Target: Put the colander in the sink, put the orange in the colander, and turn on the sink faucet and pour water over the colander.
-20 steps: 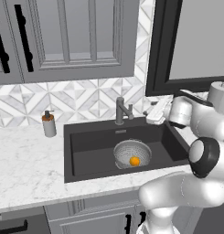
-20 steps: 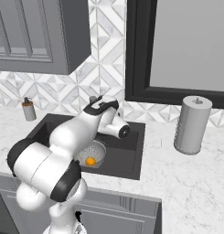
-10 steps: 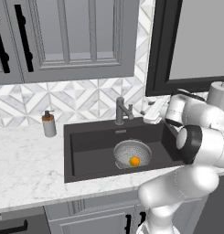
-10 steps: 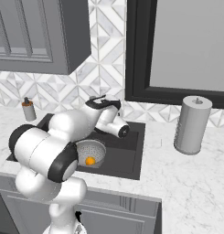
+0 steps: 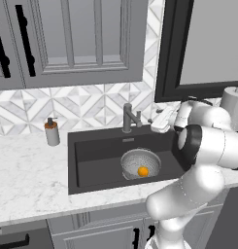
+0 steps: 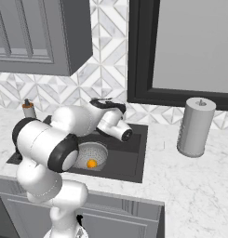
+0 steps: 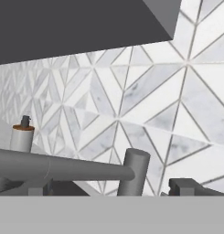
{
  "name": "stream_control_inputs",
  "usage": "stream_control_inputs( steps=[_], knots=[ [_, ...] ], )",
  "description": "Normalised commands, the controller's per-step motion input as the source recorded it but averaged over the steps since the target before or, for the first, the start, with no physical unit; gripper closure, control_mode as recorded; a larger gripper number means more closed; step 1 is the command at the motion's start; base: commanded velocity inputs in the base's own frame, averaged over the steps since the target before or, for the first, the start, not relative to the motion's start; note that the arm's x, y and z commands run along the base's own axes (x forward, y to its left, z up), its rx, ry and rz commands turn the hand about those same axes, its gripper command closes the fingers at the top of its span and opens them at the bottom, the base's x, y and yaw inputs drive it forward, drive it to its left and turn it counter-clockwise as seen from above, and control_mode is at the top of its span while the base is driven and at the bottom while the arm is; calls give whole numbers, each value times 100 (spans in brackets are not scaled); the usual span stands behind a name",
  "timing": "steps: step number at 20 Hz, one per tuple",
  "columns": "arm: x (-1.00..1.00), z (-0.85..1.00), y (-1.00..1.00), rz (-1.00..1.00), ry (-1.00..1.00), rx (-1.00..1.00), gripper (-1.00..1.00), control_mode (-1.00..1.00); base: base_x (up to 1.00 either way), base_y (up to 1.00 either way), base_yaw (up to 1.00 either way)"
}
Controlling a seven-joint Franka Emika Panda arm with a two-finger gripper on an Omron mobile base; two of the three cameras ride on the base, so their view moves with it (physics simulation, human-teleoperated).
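Observation:
The colander (image 5: 141, 162) sits in the dark sink (image 5: 91, 158) with the orange (image 5: 143, 171) inside it; the right base view also shows the colander (image 6: 93, 153) and orange (image 6: 91, 163). The sink faucet (image 5: 128, 118) stands at the sink's back edge. My gripper (image 5: 153, 123) hovers just right of the faucet, open and holding nothing. In the hand view the faucet (image 7: 134, 170) rises close ahead of the gripper (image 7: 112, 188), its spout reaching left. Water is out of view.
A soap pump bottle (image 5: 52, 132) stands on the marble counter left of the sink, also in the hand view (image 7: 22, 137). A paper towel roll (image 6: 195, 127) stands on the counter to the right. Tiled wall and a dark window frame lie behind.
The hand has moved a little left and down, closer to the faucet. The colander and orange have not moved. The jaws stay open.

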Motion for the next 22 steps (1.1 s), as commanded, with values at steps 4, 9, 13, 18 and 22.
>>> stream_control_inputs(
  steps=[4, 9, 13, 18, 22],
  knots=[
    [17, -4, 0, 0, 0, 0, -100, -100, 0, 0, 0],
    [23, -1, 6, 0, 0, 0, -100, -100, 0, 0, 0],
    [20, -9, 8, 0, 0, 0, -100, -100, 0, 0, 0],
    [14, -14, 9, 0, 0, 0, -100, -100, 0, 0, 0],
    [17, -13, 1, 0, 0, 0, -100, -100, 0, 0, 0]
  ],
)
